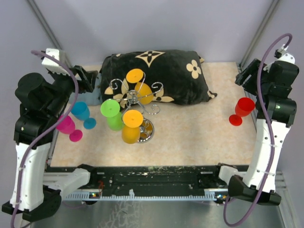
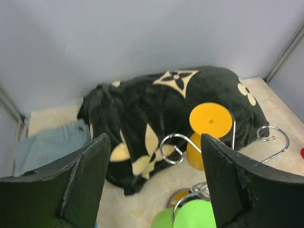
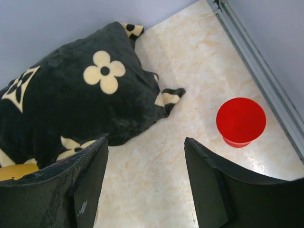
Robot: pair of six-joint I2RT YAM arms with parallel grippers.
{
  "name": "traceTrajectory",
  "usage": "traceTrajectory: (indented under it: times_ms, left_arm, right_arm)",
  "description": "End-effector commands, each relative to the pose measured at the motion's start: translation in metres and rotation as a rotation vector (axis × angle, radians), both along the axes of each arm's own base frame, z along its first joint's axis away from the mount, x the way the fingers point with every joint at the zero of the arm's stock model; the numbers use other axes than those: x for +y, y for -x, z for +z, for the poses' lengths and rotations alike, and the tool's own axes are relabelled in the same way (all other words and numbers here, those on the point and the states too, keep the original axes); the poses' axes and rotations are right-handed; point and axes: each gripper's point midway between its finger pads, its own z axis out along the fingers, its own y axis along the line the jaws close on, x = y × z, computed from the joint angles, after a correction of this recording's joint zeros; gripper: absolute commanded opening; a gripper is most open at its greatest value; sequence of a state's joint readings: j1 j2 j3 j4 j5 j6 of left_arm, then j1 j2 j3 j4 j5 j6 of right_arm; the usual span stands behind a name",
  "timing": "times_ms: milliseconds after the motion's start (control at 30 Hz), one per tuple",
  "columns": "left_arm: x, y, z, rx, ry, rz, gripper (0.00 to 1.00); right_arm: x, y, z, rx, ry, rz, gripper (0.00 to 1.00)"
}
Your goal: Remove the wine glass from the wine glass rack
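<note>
We see the wine glass rack (image 1: 134, 98) standing in the middle of the table (image 1: 190, 137), its back side just in front of a black pillow (image 1: 166, 71) with cream flowers. Three glasses hang on the curled arms of the rack with the foot up: a far orange wine glass (image 1: 135, 76) on the pillow side, a green wine glass (image 1: 110, 108) on the left side, and a near orange wine glass (image 1: 132, 118) on the front side, above the shiny round base (image 1: 149, 134). To the left of the rack a blue glass (image 1: 80, 110) and a pink glass (image 1: 66, 124) stand on the table, the pink one closer to the front edge. Far to the right of the rack stands a red glass (image 1: 244, 107). The left gripper (image 2: 154, 142) hovers to the left and behind the rack, its jaws spread wide with nothing between them. The right gripper (image 3: 145, 147) is well to the right of the rack, near the red glass, and its jaws are spread apart and empty as well.
</note>
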State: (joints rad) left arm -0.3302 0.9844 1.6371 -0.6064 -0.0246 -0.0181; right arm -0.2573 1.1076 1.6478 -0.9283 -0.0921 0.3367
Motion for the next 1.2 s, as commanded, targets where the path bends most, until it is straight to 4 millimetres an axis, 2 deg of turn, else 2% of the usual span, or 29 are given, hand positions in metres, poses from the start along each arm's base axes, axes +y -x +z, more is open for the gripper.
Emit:
traceTrajectory:
  times_ms: [0, 100, 300, 467, 567, 767, 967, 1167]
  left_arm:
    - [0.001, 0.002, -0.042, 0.240, 0.204, -0.005, 0.81]
    - [0.001, -0.007, -0.064, 0.375, 0.309, -0.013, 0.81]
    - [-0.003, -0.025, -0.078, 0.511, 0.499, -0.093, 0.82]
    - [0.005, -0.035, -0.097, 0.623, 0.669, -0.126, 0.80]
    - [0.009, -0.035, -0.111, 0.692, 0.745, -0.152, 0.74]
    - [-0.001, -0.010, -0.126, 0.801, 0.821, -0.306, 0.66]
    - [-0.015, 0.021, -0.132, 0.873, 0.856, -0.457, 0.63]
    - [-0.023, 0.042, -0.137, 0.900, 0.850, -0.510, 0.58]
  right_arm:
    - [0.018, 0.012, 0.040, -0.100, -0.011, 0.061, 0.66]
    - [0.025, 0.017, 0.048, -0.111, -0.018, 0.090, 0.66]
    - [0.043, 0.031, 0.061, -0.129, -0.043, 0.173, 0.66]
    - [0.050, 0.042, 0.060, -0.118, -0.041, 0.204, 0.66]
    - [0.053, 0.046, 0.056, -0.107, -0.044, 0.212, 0.66]
    - [0.054, 0.048, 0.053, -0.096, -0.044, 0.218, 0.66]
    - [0.055, 0.045, 0.049, -0.085, -0.053, 0.229, 0.66]
    - [0.056, 0.041, 0.044, -0.073, -0.057, 0.237, 0.66]
